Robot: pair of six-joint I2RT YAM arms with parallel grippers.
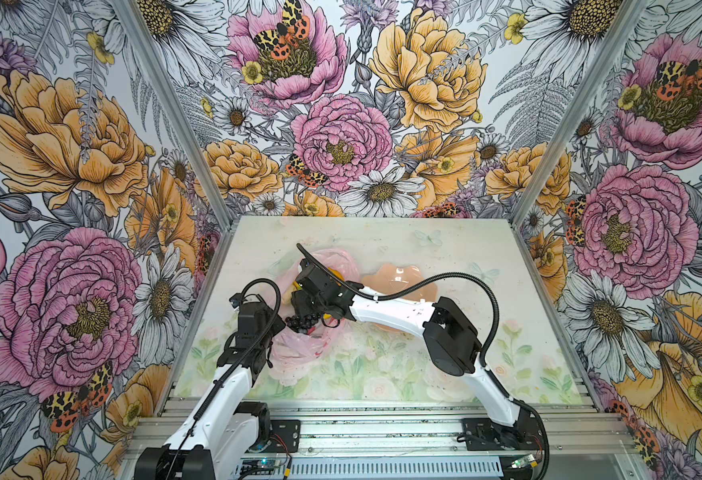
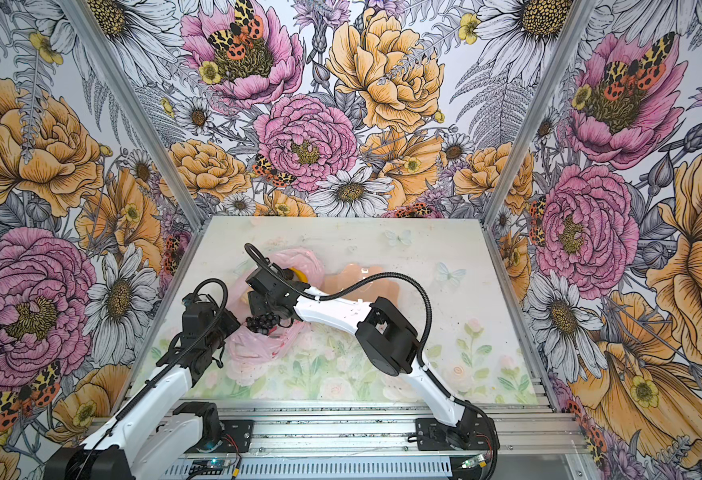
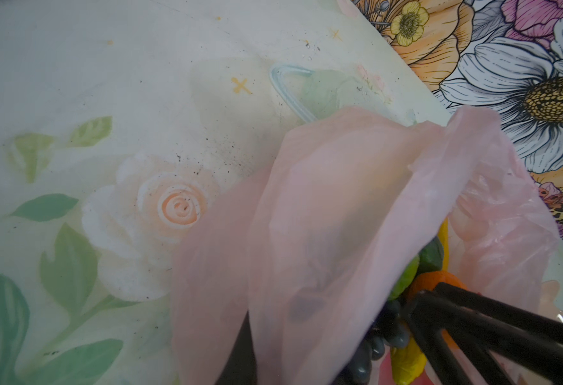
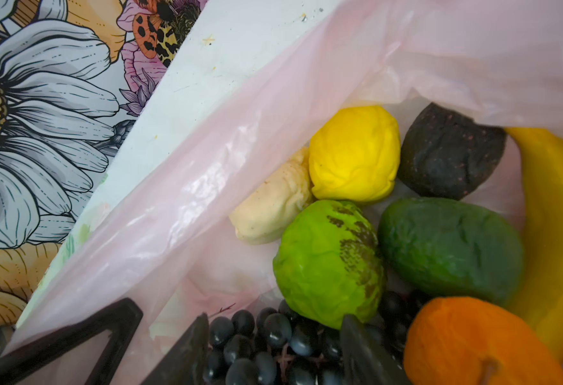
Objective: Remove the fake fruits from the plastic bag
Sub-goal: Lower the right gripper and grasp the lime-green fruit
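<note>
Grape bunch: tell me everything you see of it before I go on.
The grape bunch is a cluster of small, glossy, dark purple-black balls on thin reddish stems, plastic by the look. It lies inside the mouth of the pink plastic bag, on its film, against the bumpy green lime and beside the orange. The right hand straddles it, one finger on each side; whether they pinch it is unclear.
</note>
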